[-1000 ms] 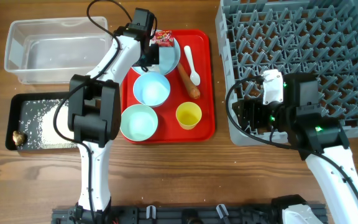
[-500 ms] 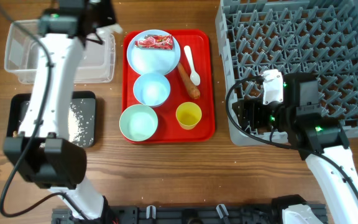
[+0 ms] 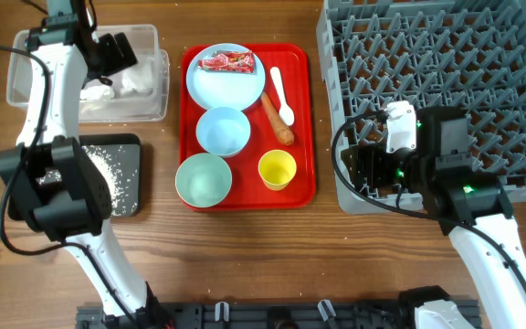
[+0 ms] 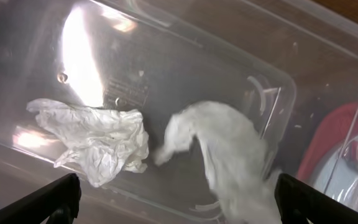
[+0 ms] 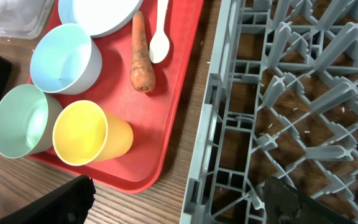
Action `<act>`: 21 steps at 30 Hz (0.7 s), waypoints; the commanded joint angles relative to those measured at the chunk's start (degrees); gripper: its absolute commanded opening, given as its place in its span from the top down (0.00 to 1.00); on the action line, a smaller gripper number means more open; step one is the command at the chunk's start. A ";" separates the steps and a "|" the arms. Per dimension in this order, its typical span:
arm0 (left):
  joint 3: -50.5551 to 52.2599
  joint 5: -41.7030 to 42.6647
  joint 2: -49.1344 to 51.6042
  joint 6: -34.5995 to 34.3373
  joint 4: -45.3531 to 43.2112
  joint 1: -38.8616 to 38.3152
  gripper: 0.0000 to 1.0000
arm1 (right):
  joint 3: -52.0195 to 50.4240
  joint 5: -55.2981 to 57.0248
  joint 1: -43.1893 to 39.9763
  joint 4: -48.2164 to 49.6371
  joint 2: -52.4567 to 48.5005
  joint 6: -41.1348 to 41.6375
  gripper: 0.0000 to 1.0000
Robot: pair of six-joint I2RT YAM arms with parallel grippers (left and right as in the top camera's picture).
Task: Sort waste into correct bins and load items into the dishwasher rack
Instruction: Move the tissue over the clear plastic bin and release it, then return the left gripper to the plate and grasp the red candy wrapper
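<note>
My left gripper (image 3: 110, 53) hangs open over the clear tub (image 3: 151, 108). Two pieces of white tissue lie in the tub: a crumpled one (image 4: 98, 140) and a blurred one (image 4: 229, 155) below the open gripper (image 4: 179, 208). The red wrapper (image 3: 226, 61) lies on the blue plate (image 3: 228, 84). Beside the plate are the white spoon (image 3: 281, 96) and the carrot (image 3: 278, 121). Two bowls (image 3: 223, 131) (image 3: 204, 178) and the yellow cup (image 3: 277, 169) stand in front of it. My right gripper (image 5: 179, 208) is open and empty over the grey rack's (image 3: 446, 82) front left corner.
The plate, the bowls, the cup, the spoon and the carrot all sit on a red serving tray (image 3: 304, 183). A black tray (image 3: 131, 206) with loose rice (image 3: 110, 169) lies in front of the tub, partly under my left arm. Bare wood separates the red tray from the rack.
My left arm swung from the plate to the clear tub carrying white tissue, then opened. A second tissue now lies in the tub. The right arm has not moved.
</note>
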State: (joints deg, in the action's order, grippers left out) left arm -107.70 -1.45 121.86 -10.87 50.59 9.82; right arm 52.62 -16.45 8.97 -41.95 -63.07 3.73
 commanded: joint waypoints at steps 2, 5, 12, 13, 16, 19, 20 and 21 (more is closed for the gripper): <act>-0.04 0.09 -1.81 -1.55 -0.15 0.20 0.19 | 0.50 0.55 0.17 0.66 -0.39 -0.57 0.10; -0.07 0.79 -3.10 -4.26 0.04 0.07 0.46 | 0.50 0.55 0.17 0.81 -0.39 -0.57 0.11; -0.96 14.93 -8.76 -8.28 -0.68 -3.52 0.14 | 0.50 0.57 0.17 1.20 -0.48 -0.74 0.10; -0.96 16.20 -9.33 -8.28 -1.31 -4.74 0.14 | 0.50 0.55 0.17 1.22 -0.48 -0.70 0.11; -0.96 16.59 -9.68 -7.89 -3.58 -10.67 0.11 | 0.50 0.55 0.17 1.22 -0.48 -0.72 0.10; -0.96 11.65 -9.57 -7.54 -5.62 -17.29 0.05 | 0.50 0.55 0.17 1.22 -0.48 -0.66 0.10; -0.96 9.40 -9.57 -7.28 -6.36 -19.17 0.03 | 0.50 0.55 0.17 1.20 -0.48 -0.68 0.10; -0.96 7.08 -9.38 -6.16 -7.28 -20.57 0.02 | 0.50 0.55 0.17 1.20 -0.48 -0.52 0.10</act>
State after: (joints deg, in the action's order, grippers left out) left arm -107.92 11.84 113.14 -18.28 45.15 -6.46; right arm 52.62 -16.45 8.97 -41.08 -63.07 3.73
